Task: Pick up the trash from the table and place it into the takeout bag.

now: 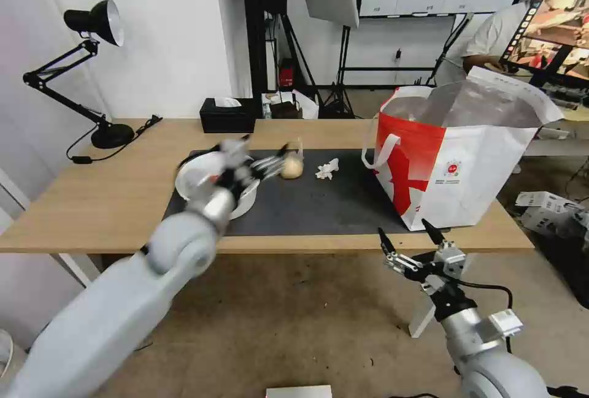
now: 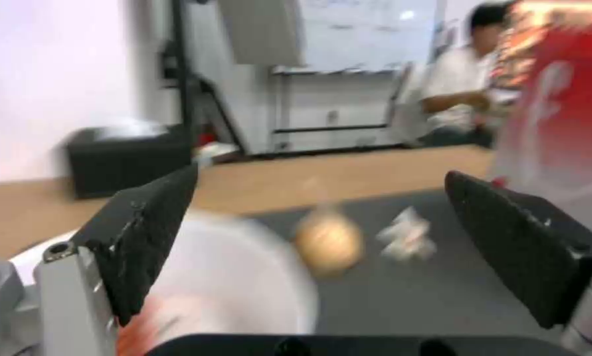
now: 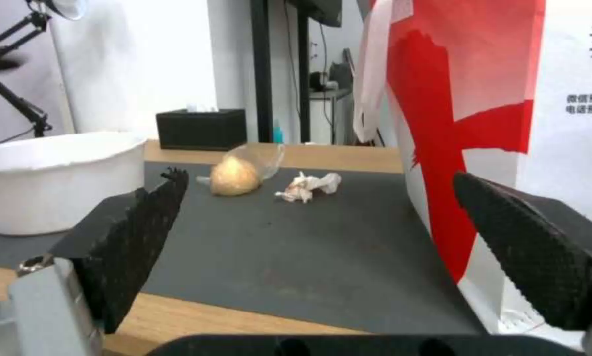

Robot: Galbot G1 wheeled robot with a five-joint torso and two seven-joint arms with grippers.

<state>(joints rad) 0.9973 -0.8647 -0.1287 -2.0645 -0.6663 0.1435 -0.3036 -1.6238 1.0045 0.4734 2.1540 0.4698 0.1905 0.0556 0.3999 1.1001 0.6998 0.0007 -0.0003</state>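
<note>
We count one white round bowl (image 1: 190,182), one knotted clear bag with beige lump (image 1: 292,165), one crumpled white tissue (image 1: 327,169) — and one red-and-white takeout tote (image 1: 485,171).

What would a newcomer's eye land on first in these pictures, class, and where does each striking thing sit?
First the takeout bag, red and white, standing open at the right end of the dark grey mat. Next the left gripper, open above the mat beside the white bowl, with the knotted bag and crumpled tissue just beyond. The right gripper hangs open in front of the table's front edge.

White bowl (image 1: 190,182) sits left on the bench's (image 1: 92,202) mat, knotted bag (image 1: 292,165) and tissue (image 1: 327,168) mid-mat, tote (image 1: 472,165) upright right.
</note>
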